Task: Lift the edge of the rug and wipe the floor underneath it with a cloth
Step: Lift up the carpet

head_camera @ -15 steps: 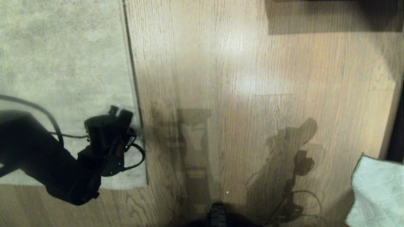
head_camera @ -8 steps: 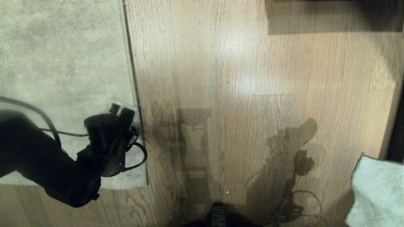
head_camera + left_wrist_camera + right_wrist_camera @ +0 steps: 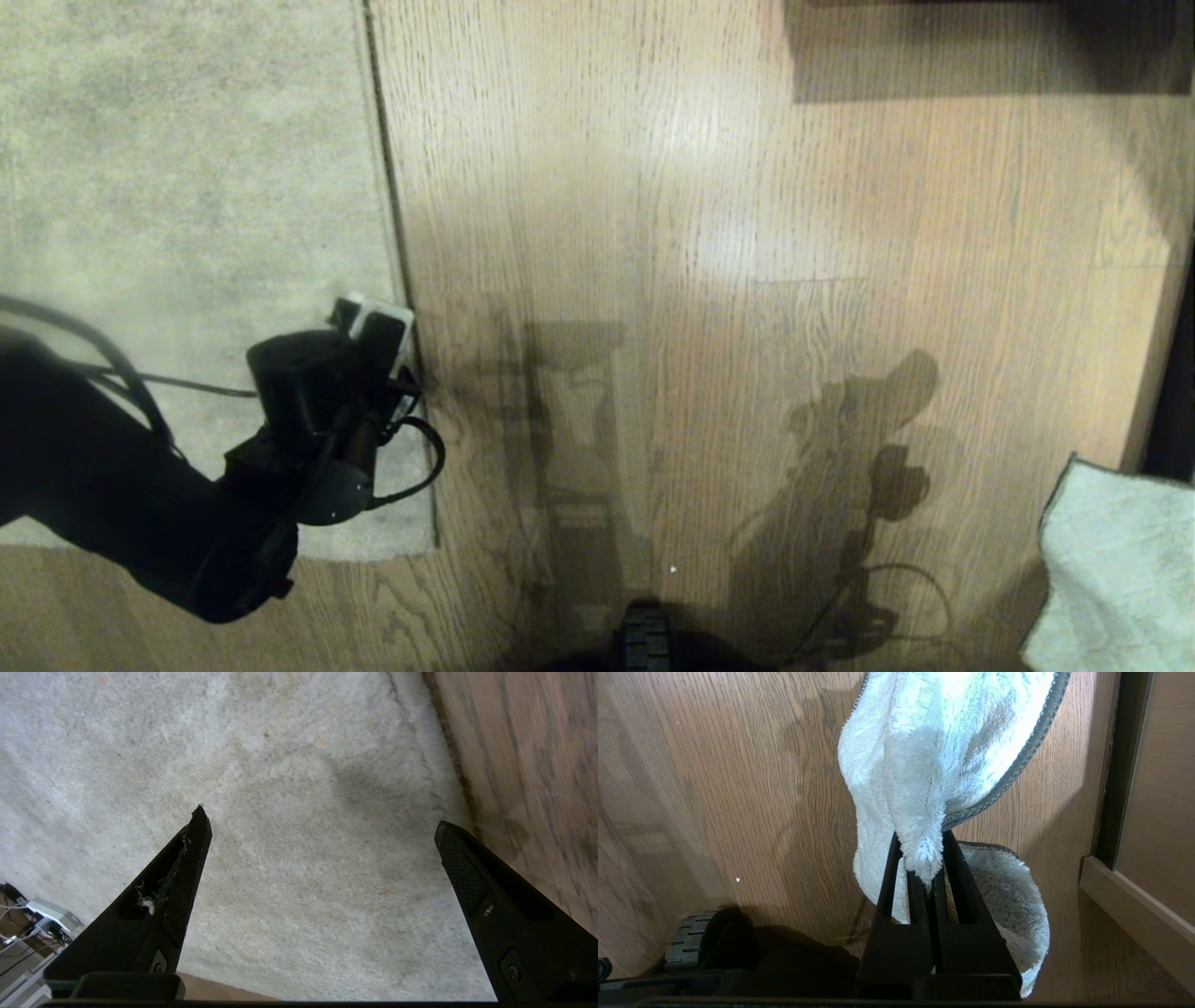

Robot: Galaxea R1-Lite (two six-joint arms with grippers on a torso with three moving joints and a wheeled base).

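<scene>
While the left gripper [image 3: 322,830] is hovering with its fingers [image 3: 187,868] spread wide and empty over the mottled grey-beige short-pile rug [image 3: 187,187], it is lining up on the rug edge [image 3: 403,280], the thin straight border just beside one fingertip. To do this well, I'd say one finger needs to be sliding under that border from the floor side while the other presses on the pile, because a flat rug gives little to pinch. Nearest the robot, the right gripper [image 3: 924,877] is hanging high at the right with its fingers clamped shut on the small pale blue-green microfibre cloth [image 3: 943,751] with dark stitched edging, well apart from the rug. Beyond, the light brown wood-grain plank floor [image 3: 747,187] is shining faintly, and a dark shadowed block [image 3: 980,47] is sitting at the far end.
</scene>
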